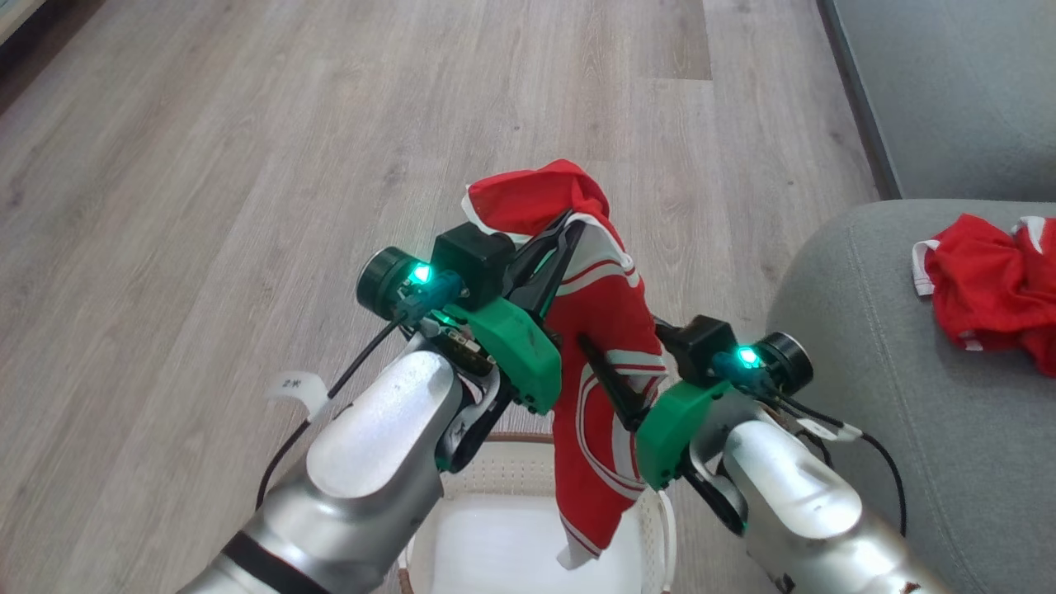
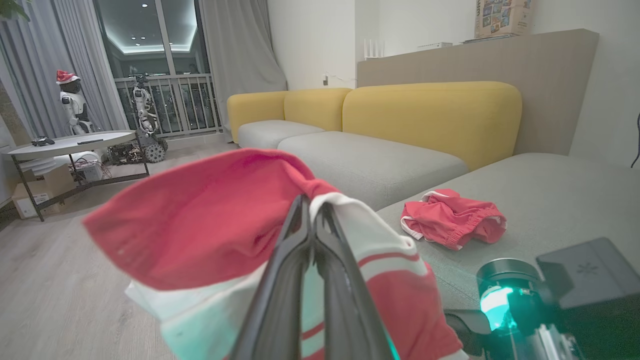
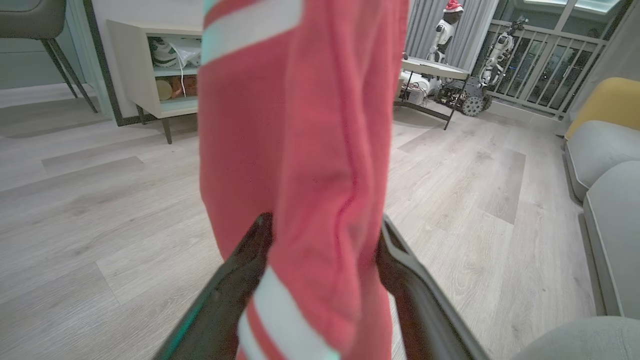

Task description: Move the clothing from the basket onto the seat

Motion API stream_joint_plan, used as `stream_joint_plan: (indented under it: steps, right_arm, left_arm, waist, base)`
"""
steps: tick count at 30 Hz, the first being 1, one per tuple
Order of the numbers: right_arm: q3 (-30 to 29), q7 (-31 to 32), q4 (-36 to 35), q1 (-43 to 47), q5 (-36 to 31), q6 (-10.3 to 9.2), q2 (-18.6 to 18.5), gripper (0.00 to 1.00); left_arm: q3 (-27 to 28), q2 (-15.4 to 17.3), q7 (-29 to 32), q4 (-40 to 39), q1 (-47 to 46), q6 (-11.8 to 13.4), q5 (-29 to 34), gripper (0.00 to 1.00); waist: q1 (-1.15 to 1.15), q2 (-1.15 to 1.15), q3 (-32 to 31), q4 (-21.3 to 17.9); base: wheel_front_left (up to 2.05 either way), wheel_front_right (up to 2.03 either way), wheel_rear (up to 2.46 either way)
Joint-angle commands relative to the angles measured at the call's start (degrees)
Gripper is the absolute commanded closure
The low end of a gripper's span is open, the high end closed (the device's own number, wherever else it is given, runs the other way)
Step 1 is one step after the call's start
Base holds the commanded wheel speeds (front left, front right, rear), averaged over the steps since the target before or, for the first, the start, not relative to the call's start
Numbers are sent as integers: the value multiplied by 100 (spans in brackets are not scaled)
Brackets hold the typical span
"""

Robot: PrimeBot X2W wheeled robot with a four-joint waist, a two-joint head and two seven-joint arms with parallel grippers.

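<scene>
**One garment on the seat, one hanging over the basket**

Nearest the robot, the basket (image 1: 507, 466) is showing a bare white bottom, so it is looking emptied, though the arms are hiding part of it. Directly above it a red garment (image 1: 602, 322) is dangling in the air. The left gripper (image 2: 311, 202) is clamping the garment's upper fold, jaws pressed together on the cloth. The right gripper (image 3: 324, 222) is standing spread wide, with the hanging cloth passing between its fingers and not being pinched. Farther off to the right, a second red garment (image 1: 990, 289) is lying crumpled on the seat (image 1: 866, 371). The job is looking roughly half done: the lifted piece is waiting to be carried across and released on the cushion.
</scene>
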Motion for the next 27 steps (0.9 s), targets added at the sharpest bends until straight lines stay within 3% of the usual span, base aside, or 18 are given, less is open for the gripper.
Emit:
stream_joint_plan:
  steps: [1, 3, 4, 11, 12, 14, 15, 27]
  right_arm:
    - [189, -37, -47, -365, 134, -1, 42, 40]
    - [307, -37, 53, -452, 239, -1, 42, 84]
    - [337, -37, 81, -487, 286, -1, 42, 100]
    - [246, -37, 192, -586, 427, -1, 42, 100]
    - [206, -37, 198, -602, 419, -1, 42, 100]
    - [105, -37, 209, -633, 393, -1, 34, 100]
    - [43, -37, 207, -647, 378, -1, 20, 100]
    - [-644, -37, 104, -816, 105, -1, -330, 100]
  left_arm:
    - [208, 23, -32, -235, -347, 31, -41, 100]
    - [214, 35, -25, -238, -320, 48, -66, 100]
    - [223, 47, -24, -232, -306, 60, -78, 100]
    - [342, 176, -93, -95, -157, 166, -185, 100]
    - [356, 194, -120, -71, -129, 180, -195, 93]
    - [389, 215, -184, -28, -65, 209, -224, 48]
    - [404, 219, -225, -12, -33, 222, -235, 0]
    - [347, 181, -479, 221, 352, 231, -302, 0]
  waist:
    - [0, 0, 15, 21]
    - [0, 0, 29, 32]
    - [0, 0, 36, 33]
    - [0, 0, 107, -65]
    - [0, 0, 122, -93]
    - [0, 0, 154, -157]
    - [0, 0, 168, -191]
    - [0, 0, 312, -938]
  base:
    - [0, 0, 0]
    - [0, 0, 0]
    - [0, 0, 0]
    - [0, 0, 0]
    - [0, 0, 0]
    - [0, 0, 0]
    - [0, 0, 0]
    - [0, 0, 0]
